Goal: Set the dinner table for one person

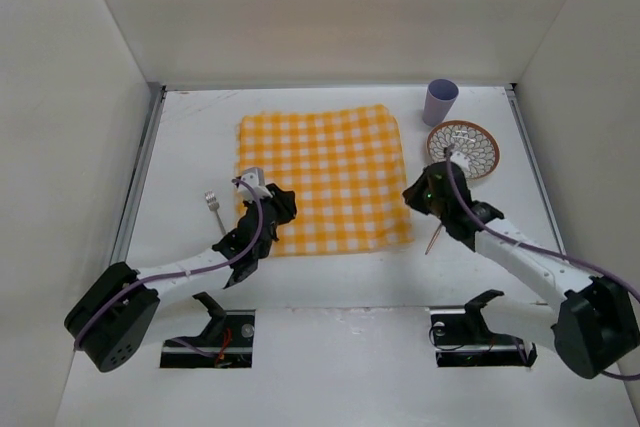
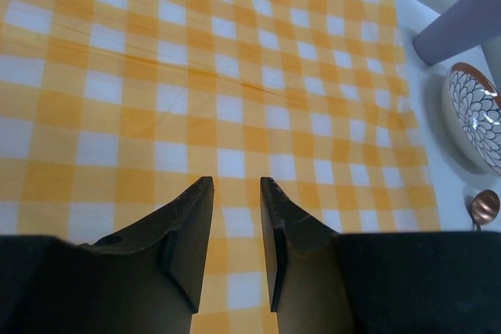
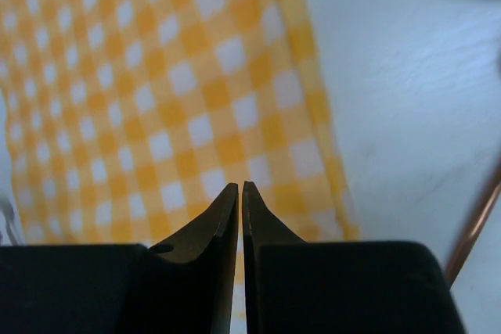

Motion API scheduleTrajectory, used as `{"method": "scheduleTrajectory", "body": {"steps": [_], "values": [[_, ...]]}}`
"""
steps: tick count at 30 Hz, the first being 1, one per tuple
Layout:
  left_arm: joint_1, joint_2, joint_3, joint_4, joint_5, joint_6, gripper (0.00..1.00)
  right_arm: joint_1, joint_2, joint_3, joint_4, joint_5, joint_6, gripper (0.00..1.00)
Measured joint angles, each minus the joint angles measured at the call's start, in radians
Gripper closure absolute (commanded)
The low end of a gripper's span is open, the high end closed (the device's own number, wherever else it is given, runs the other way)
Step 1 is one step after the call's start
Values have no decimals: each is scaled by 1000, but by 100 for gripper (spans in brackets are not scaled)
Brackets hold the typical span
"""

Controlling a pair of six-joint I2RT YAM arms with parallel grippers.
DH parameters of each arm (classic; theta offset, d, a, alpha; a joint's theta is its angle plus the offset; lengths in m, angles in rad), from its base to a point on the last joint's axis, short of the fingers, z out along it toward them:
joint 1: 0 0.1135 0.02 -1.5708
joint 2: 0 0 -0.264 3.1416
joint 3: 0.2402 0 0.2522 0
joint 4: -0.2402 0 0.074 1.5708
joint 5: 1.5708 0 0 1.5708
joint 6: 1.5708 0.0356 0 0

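Note:
The dinner table point(image 1: 190, 137) is a white flat surface. A yellow-and-white checked cloth point(image 1: 322, 179) lies flat in its middle. My left gripper point(image 1: 283, 204) hovers over the cloth's near left corner; in the left wrist view point(image 2: 236, 185) it is open and empty, with cloth point(image 2: 235, 76) showing through the gap. My right gripper point(image 1: 412, 195) is at the cloth's right edge; in the right wrist view point(image 3: 240, 188) it is shut on nothing, above the cloth point(image 3: 156, 91).
A silver fork point(image 1: 213, 205) lies left of the cloth. A purple cup point(image 1: 439, 101) and a patterned bowl point(image 1: 463, 149) stand at the back right, also in the left wrist view: cup point(image 2: 462, 25), bowl point(image 2: 473, 119). A copper spoon point(image 1: 434, 237) lies under my right arm.

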Motion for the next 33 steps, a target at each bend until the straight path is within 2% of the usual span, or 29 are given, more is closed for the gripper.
{"method": "scheduleTrajectory", "body": {"steps": [4,9,14,17,20,23,26,33], "values": [[-1,3,0,28,0,0,70,122,-3,-80,-42,-24,43,88],[0,3,0,49,0,-5,69,130,41,-153,-101,-26,101,88],[0,3,0,54,0,-8,66,125,79,-153,-146,-24,127,82],[1,1,-3,56,-1,-11,63,124,63,-148,-185,-12,138,65],[6,1,-3,60,-1,-11,61,105,-39,-142,-232,5,141,46],[6,1,-3,60,-1,-15,59,3,-154,-105,-238,26,123,38],[6,1,-10,60,-1,-19,58,-172,-179,-55,-181,37,92,34],[3,-23,-30,60,0,-19,56,-521,21,-9,24,30,52,32]]}}
